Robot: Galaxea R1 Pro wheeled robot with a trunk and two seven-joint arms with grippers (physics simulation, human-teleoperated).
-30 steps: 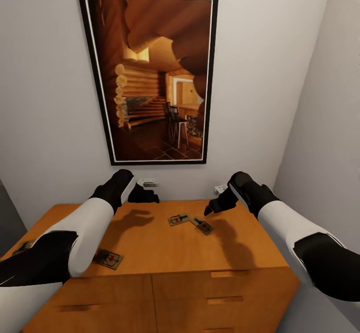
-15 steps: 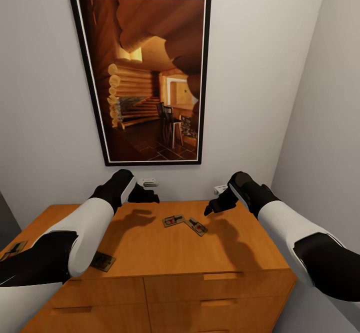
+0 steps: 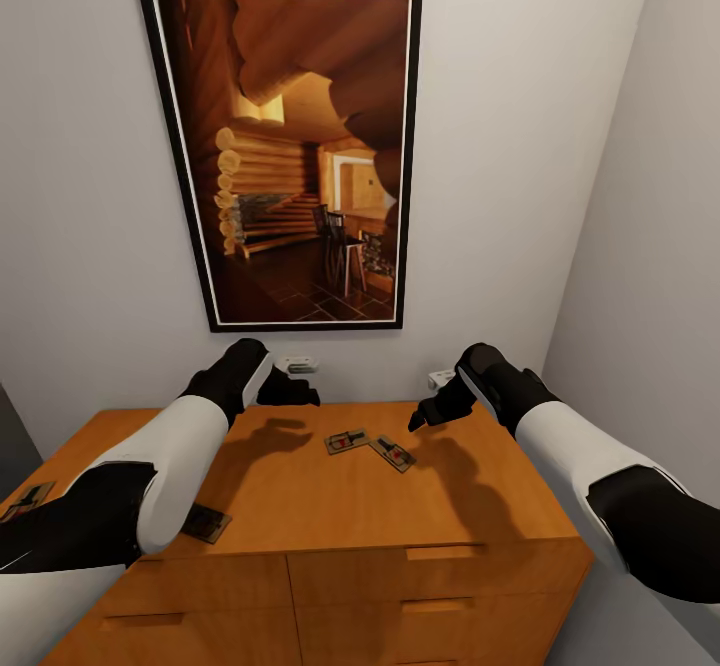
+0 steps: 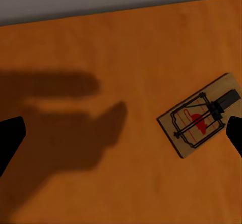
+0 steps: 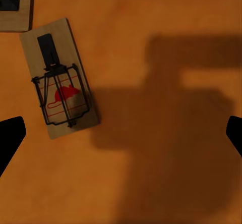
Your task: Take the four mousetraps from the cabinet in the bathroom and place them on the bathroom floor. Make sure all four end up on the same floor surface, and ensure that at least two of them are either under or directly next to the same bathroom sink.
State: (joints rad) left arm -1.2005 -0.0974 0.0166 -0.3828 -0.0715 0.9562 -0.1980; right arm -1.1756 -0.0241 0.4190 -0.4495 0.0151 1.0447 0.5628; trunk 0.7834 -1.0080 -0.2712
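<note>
Both end effectors spread above cabinet [image 3: 330, 506], mousetraps [image 3: 347, 441] on top, picture [image 3: 285, 151] behind

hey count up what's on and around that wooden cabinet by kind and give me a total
Mousetraps: 4
Cabinet: 1
Picture: 1
Pincers: 2, left, right
Total: 8

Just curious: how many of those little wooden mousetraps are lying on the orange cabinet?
4: two touching mid-top, one at the front edge beside the left arm, one at the far left edge, partly hidden.
</note>
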